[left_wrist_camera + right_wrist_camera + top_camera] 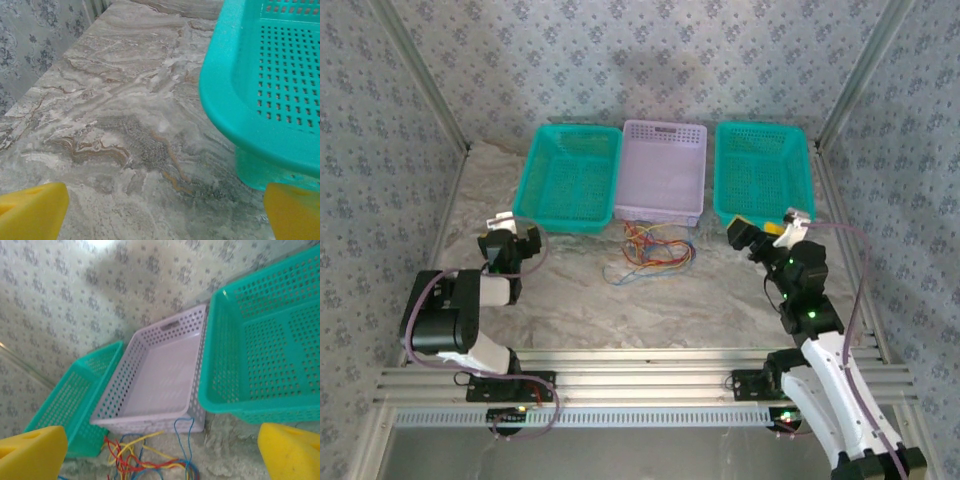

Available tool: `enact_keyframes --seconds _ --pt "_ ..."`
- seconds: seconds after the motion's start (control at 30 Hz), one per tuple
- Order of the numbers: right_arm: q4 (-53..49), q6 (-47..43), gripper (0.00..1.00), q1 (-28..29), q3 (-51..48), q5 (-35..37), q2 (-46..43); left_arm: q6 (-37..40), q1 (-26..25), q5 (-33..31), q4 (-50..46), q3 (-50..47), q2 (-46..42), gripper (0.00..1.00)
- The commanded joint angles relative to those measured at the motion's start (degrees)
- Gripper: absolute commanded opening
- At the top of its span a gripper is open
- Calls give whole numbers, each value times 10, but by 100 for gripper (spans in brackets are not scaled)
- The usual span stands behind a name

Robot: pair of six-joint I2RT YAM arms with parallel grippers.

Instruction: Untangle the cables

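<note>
Tabletop [720, 300], apparently marble, bears tangled cables [650, 255] between floral-papered walls [650, 50].

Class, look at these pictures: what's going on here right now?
Two robot arms face a tangle of yellow, red and blue cables lying on the table in front of the lilac basket. Nothing is being handled yet. The left gripper hovers open by the left teal basket, and the right gripper hovers open by the right teal basket.
</note>
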State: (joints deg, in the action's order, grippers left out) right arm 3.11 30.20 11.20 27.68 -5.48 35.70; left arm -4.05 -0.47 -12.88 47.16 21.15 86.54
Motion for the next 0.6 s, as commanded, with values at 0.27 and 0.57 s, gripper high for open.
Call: enact_keyframes --seconds 0.27,0.57 --pt "-4 -34 100 32 13 42 31 -22 1 47 -174 30 -169 100" --pt "-10 -42 100 39 20 45 49 -151 -25 8 -440 122 -244 100"
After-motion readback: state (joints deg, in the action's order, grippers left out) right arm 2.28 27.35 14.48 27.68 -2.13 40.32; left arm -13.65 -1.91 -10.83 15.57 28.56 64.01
